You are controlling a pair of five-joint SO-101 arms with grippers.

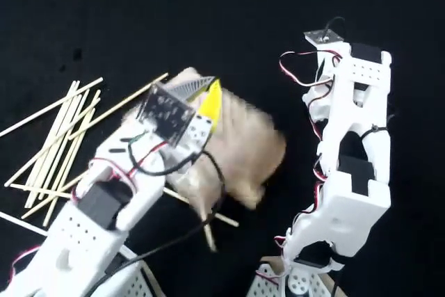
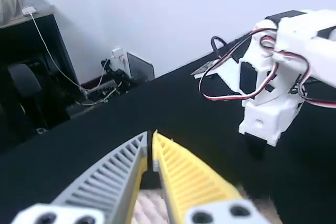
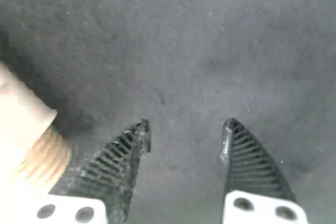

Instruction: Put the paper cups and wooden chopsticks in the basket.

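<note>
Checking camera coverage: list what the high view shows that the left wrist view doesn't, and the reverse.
High view adds the wooden chopsticks scattered on the black table. Left wrist view adds a white wall and cables behind the table. Both show the left gripper, shut, the basket it holds, and the right arm.

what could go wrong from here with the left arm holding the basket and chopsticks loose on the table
1. The left gripper holds the edge of the basket with its fingers together; a sideways swing could drag or tip the basket.
2. The chopsticks lie crossed in a loose pile, so picking one may scatter the others.
3. One chopstick pokes out from under the left arm and could be swept along by it.
</note>
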